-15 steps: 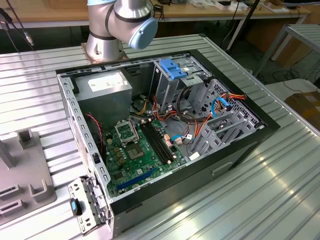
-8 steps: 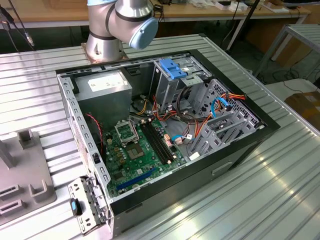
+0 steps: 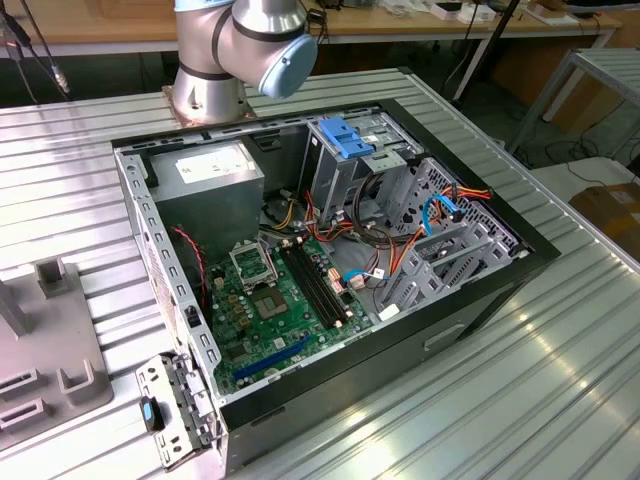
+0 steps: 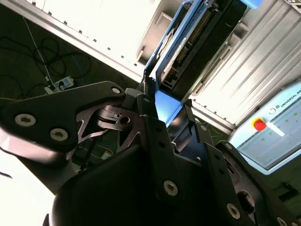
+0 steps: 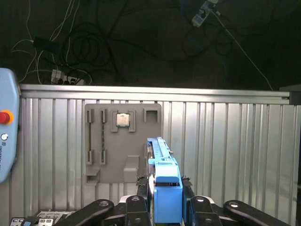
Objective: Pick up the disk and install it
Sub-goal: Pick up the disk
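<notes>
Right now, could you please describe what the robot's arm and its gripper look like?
The arm is built of rounded silver-grey metal cylinders, with a round light blue cap on one joint. In both wrist views the gripper is black. Its fingers are flat, jointed link bars, pinned together with silver screws.

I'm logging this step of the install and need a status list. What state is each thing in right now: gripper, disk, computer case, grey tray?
gripper: shut on the disk.
disk: clamped edge-on in the gripper, held clear of the table.
computer case: lying on its side, cover off, insides exposed.
grey tray: flat on the table, a chip seated in one pocket, thin memory sticks in the two long slots.
</notes>
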